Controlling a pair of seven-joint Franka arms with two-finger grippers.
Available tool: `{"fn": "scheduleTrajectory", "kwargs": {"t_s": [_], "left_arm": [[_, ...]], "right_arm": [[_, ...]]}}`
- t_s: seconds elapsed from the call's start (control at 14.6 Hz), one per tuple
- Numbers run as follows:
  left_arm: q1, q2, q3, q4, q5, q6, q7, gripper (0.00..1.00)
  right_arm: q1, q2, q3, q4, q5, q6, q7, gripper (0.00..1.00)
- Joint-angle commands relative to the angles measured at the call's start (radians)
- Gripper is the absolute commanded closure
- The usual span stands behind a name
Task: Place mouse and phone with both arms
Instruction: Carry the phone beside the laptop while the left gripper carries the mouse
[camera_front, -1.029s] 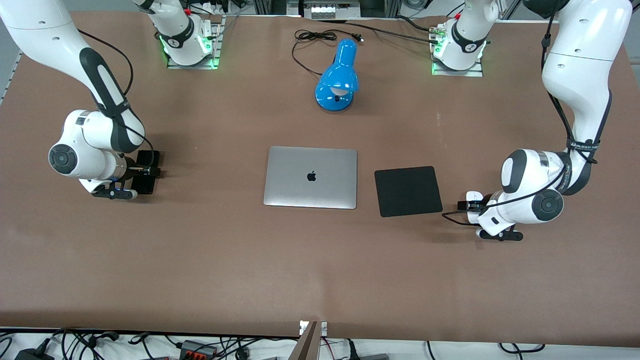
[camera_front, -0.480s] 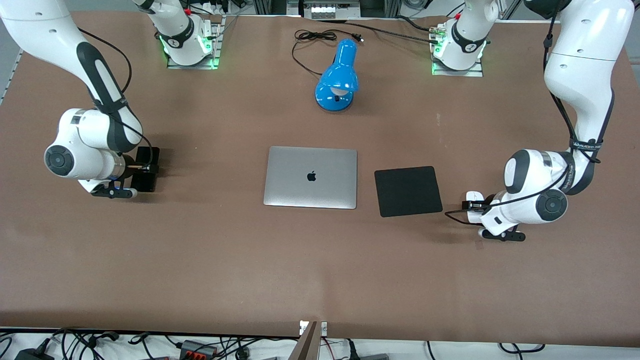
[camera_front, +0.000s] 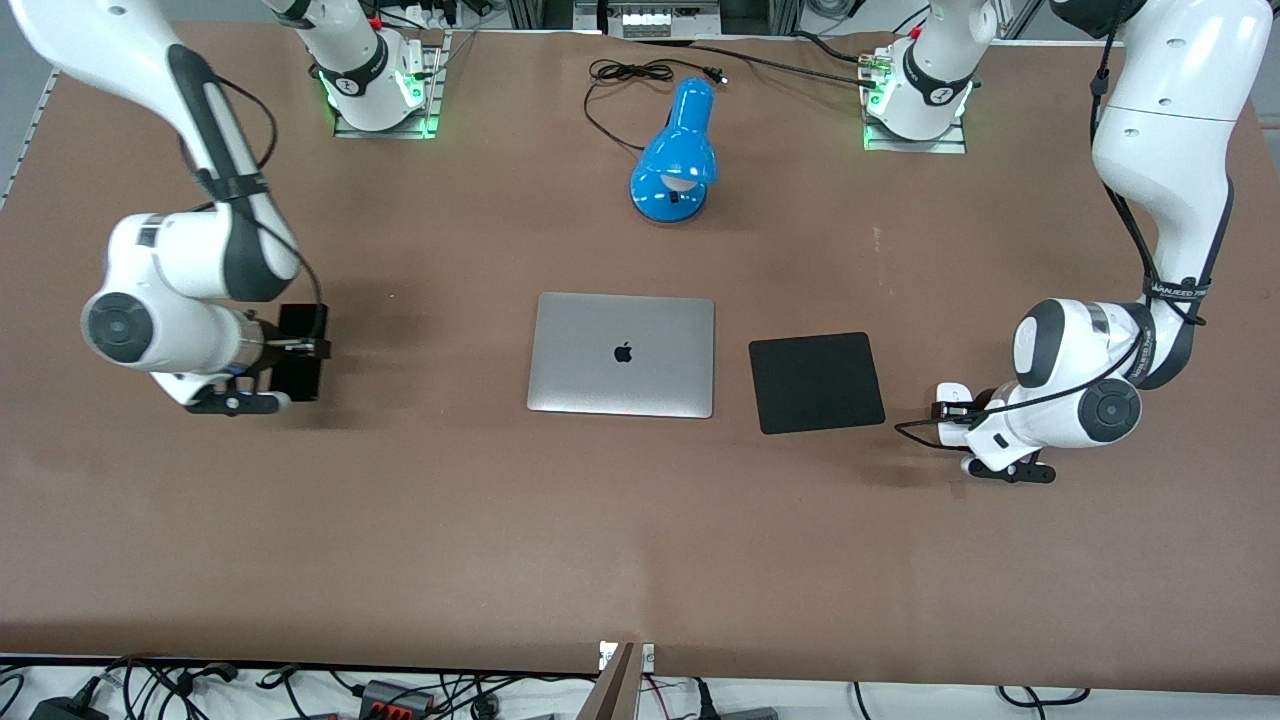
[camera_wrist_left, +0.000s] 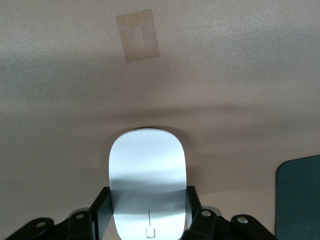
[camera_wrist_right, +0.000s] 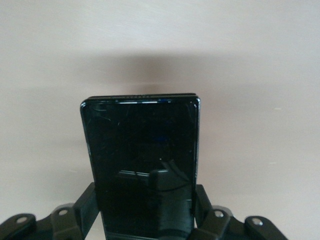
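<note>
The small white oval mouse (camera_wrist_left: 147, 182) sits clamped between the left gripper (camera_wrist_left: 147, 215) jaws, the slim black glossy phone (camera_wrist_right: 142, 165) between the right gripper (camera_wrist_right: 145, 212) jaws, both above the brown table (camera_front: 640, 520).

Bare desk (camera_front: 600, 540) nearer the camera gives free passage. Mid-desk obstacles: laptop (camera_front: 621, 354), black pad (camera_front: 816, 382) beside it, blue lamp (camera_front: 677, 155) farther back.

Small white oval mouse (camera_wrist_left: 147, 182) with thin grey top line, clamped between left gripper (camera_wrist_left: 147, 220) fingers. Slim glossy black rectangular phone (camera_wrist_right: 144, 165), face up, clamped in right gripper (camera_wrist_right: 145, 220).
</note>
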Motion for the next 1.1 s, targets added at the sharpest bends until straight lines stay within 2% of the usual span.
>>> {"fn": "scheduleTrajectory", "kwargs": {"t_s": [0.0,0.21,0.41,0.62,0.75,1.03], "left_arm": [[0.001,-0.004,-0.003,-0.006,0.025,0.005,0.012,0.52],[-0.004,-0.009,-0.008,0.002,0.024,0.000,0.003,0.57],[-0.010,-0.030,-0.017,0.010,0.012,-0.065,-0.007,0.61],[-0.020,-0.062,-0.086,0.026,0.009,-0.154,-0.094,0.64],[-0.054,-0.053,-0.110,0.072,0.010,-0.217,-0.168,0.64],[-0.129,-0.050,-0.138,0.065,0.006,-0.222,-0.260,0.65]], "right_arm": [[0.119,0.052,-0.006,0.027,0.064,0.038,0.130,0.85],[0.205,0.097,-0.006,0.029,0.083,0.133,0.239,0.85],[0.268,0.120,-0.006,0.029,0.097,0.165,0.335,0.84],[0.305,0.144,-0.006,0.030,0.210,0.170,0.344,0.83],[0.337,0.163,-0.006,0.029,0.221,0.216,0.346,0.83],[0.345,0.191,-0.006,0.029,0.221,0.242,0.344,0.83]]}}
